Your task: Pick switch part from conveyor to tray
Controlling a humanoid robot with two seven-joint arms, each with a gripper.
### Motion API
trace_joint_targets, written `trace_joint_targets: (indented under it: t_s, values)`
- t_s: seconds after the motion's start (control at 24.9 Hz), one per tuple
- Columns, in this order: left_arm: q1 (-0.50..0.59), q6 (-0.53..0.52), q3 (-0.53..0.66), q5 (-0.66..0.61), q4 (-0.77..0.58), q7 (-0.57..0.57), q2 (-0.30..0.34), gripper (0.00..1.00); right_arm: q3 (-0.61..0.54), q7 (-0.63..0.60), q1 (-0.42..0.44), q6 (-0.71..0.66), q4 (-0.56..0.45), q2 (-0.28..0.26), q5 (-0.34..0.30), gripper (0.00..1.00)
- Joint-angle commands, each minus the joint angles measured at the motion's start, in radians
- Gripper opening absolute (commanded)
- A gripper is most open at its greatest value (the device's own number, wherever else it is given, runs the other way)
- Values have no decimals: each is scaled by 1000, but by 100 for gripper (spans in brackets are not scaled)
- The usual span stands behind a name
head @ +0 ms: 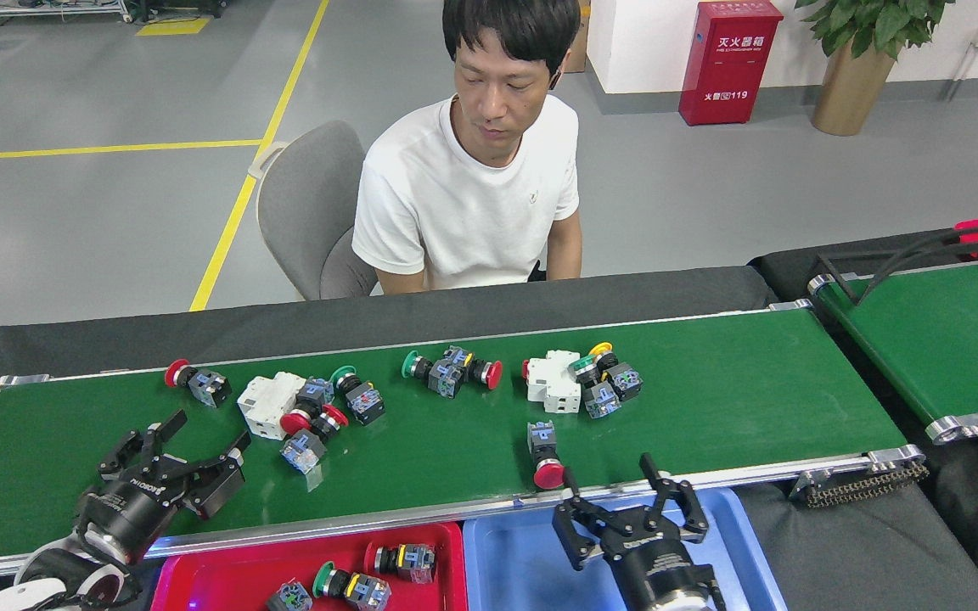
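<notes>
Red-capped switch part (545,454) on conveyor (710,407) | cap toward tray (523,564), axis crosswise | both grippers' fingers spread, empty

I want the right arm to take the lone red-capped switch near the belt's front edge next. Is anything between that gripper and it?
Nothing visible: the right gripper, open, hovers just in front of the red-capped switch, with only the conveyor edge rail between.

The left arm enters from the lower left corner, its tool (188,454) at the far end with black fingers (168,424) spread wide apart and nothing between them. The right arm rises from the bottom edge; its tool (616,492) points upward, fingers (653,471) splayed and empty.
</notes>
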Motion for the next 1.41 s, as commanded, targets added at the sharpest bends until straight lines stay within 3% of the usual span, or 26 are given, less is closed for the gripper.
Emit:
trace_joint_targets:
  t_s: [0.0,0.12,0.2,0.32,0.36,0.6,0.68,0.72,0.76,0.8,0.88,0.96,1.05,1.09,1.13,1.17,1.37]
  values:
    - [-20,-4,-17,-2,2,3,14,100,16,7,-37,1,34,28,9,95]
    - [-45,0,-59,-3,33,3,14,100,24,18,-113,1,160,95,9,93]
    - [-65,14,-71,-3,85,3,14,100,23,27,-159,-2,238,129,3,82]
    - [-115,91,-91,-5,169,4,12,100,26,76,-195,-19,273,132,-6,42]
    - [-135,112,-109,-5,197,9,12,100,24,95,-196,-34,275,134,-8,18]
    - [-160,227,-142,-5,238,14,9,95,21,101,-190,-120,244,126,-14,14]
    - [-160,237,-159,-5,241,14,11,80,21,111,-170,-188,178,125,-19,13]
    - [-160,241,-162,-5,241,14,12,61,19,125,-153,-223,140,123,-29,13]
    - [-157,243,-163,-5,244,14,14,34,15,136,-132,-260,94,118,-48,14]
    - [-155,243,-169,-8,249,14,15,18,13,142,-115,-300,46,105,-68,14]
    - [-154,241,-183,-9,257,14,17,6,13,144,-63,-404,-52,51,-105,14]
    - [-148,238,-195,-11,254,14,21,4,16,153,-9,-504,-101,16,-112,15]
    - [-134,232,-202,-11,246,14,27,2,24,165,32,-554,-104,19,-111,18]
    - [-129,229,-203,-9,243,14,27,2,33,165,37,-553,-99,19,-111,25]
    - [-125,223,-202,-6,232,12,27,1,55,165,40,-544,-84,26,-109,49]
    - [-121,208,-197,0,205,11,26,1,67,165,43,-521,-67,45,-109,99]
    - [-45,106,-117,103,-61,-48,40,1,66,165,46,-470,-73,60,-114,99]
